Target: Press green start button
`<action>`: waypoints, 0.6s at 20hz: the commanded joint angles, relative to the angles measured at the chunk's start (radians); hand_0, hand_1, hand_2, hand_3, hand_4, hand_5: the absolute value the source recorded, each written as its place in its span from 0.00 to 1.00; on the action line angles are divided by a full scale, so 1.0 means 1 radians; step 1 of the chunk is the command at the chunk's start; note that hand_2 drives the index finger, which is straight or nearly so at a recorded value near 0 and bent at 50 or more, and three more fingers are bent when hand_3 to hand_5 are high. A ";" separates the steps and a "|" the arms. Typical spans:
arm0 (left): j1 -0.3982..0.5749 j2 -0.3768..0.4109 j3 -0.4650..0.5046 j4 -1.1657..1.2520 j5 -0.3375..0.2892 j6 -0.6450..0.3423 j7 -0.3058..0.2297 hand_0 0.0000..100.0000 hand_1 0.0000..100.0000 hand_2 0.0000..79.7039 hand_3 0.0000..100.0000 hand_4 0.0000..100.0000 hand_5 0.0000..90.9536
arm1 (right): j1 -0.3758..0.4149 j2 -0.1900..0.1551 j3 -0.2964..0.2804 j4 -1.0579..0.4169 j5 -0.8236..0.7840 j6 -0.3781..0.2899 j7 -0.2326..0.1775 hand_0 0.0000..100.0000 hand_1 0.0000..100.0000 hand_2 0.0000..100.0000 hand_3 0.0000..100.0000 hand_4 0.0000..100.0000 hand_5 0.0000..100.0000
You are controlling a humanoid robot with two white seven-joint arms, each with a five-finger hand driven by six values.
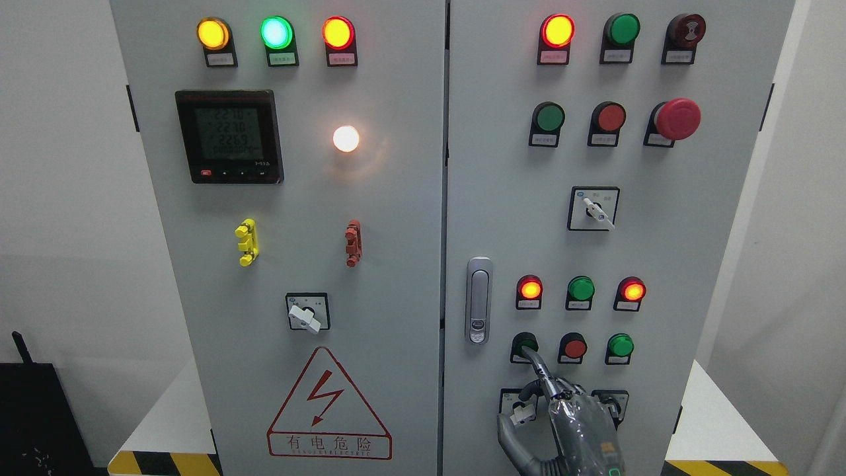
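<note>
Across the left door of the cabinet (291,410), you are seeing three lit lamps up top, yellow (213,33), green (275,32) and orange-red (338,32), with a digital meter (229,136) showing readings below them and a white lamp (346,139) glowing to its right. Further down, a warning triangle (328,406) is sitting under a rotary switch (307,313). Moving right past the door latch (479,301), you are looking at the green start button (524,344), the leftmost of the bottom row of three on the right door, next to a red button (574,348) and a brighter green button (620,345). Your right hand (562,426) is coming up from the bottom edge, right of the middle, with its index finger (537,365) extended and its tip touching that green start button; the other fingers are curling in, holding nothing. Higher on the right, a red mushroom stop button (677,119) is standing out.
</note>
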 commanded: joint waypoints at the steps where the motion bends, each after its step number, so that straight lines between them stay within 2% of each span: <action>1: 0.000 0.000 0.000 0.000 0.000 0.000 0.000 0.12 0.56 0.00 0.00 0.00 0.00 | 0.007 0.000 0.006 -0.021 -0.009 -0.002 0.001 0.53 0.34 0.00 0.57 0.55 0.44; 8: 0.000 0.000 0.000 0.000 0.000 0.000 0.000 0.12 0.56 0.00 0.00 0.00 0.00 | 0.036 0.002 0.006 -0.072 -0.023 -0.010 0.002 0.56 0.35 0.00 0.58 0.55 0.44; 12: 0.000 0.000 0.000 0.000 0.000 0.000 0.000 0.12 0.56 0.00 0.00 0.00 0.00 | 0.071 0.000 0.014 -0.113 -0.102 -0.010 0.011 0.60 0.36 0.00 0.58 0.55 0.44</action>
